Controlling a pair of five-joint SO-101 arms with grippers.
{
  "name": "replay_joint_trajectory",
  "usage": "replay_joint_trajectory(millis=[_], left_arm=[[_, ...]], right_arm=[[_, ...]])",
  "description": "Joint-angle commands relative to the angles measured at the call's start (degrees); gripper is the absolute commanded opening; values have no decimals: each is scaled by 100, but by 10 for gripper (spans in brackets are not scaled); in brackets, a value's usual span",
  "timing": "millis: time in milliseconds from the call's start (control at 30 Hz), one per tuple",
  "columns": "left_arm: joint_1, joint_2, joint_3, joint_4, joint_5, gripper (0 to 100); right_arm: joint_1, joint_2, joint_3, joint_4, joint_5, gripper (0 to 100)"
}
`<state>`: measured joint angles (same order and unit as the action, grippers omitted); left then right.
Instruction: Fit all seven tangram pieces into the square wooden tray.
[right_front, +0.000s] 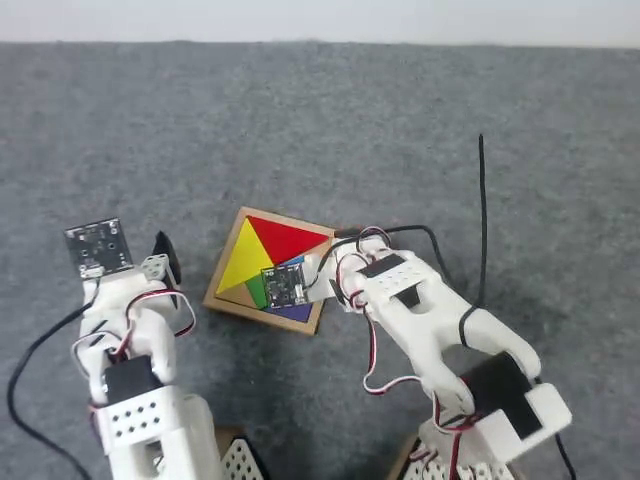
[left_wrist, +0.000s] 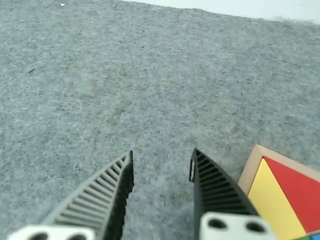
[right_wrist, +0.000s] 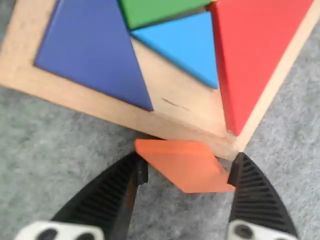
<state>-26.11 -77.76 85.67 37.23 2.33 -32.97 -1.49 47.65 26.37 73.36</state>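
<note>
The square wooden tray (right_front: 222, 262) lies on the grey carpet between the arms, holding a red triangle (right_front: 285, 238), a yellow triangle (right_front: 245, 265) and a green piece (right_front: 257, 291). In the right wrist view, my right gripper (right_wrist: 187, 172) is closing on an orange parallelogram (right_wrist: 187, 162), which overlaps the tray's rim (right_wrist: 75, 102) at a corner. Inside lie a dark blue triangle (right_wrist: 90, 45), a light blue triangle (right_wrist: 182, 42), the green piece (right_wrist: 155, 10) and the red triangle (right_wrist: 255, 50), with a bare gap (right_wrist: 185, 102) between them. My left gripper (left_wrist: 161, 170) is open over carpet, beside the tray's corner (left_wrist: 250, 167).
Grey carpet stretches all around the tray, with a pale wall edge at the back. A black cable (right_front: 482, 220) runs up from the right arm. The right arm's wrist board (right_front: 285, 285) hides part of the tray's middle.
</note>
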Motion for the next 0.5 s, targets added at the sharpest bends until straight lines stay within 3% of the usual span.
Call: replay_joint_trajectory(millis=[0, 267, 467], left_arm=[[-53, -18, -66, -141, -53, 177], [-53, -18, -66, -141, -62, 177], [-53, -18, -66, -141, -62, 177]], right_arm=[[-75, -4, -343, 48, -62, 186], [13, -13, -343, -163, -149, 0], [31, -233, -352, -347, -545, 7]])
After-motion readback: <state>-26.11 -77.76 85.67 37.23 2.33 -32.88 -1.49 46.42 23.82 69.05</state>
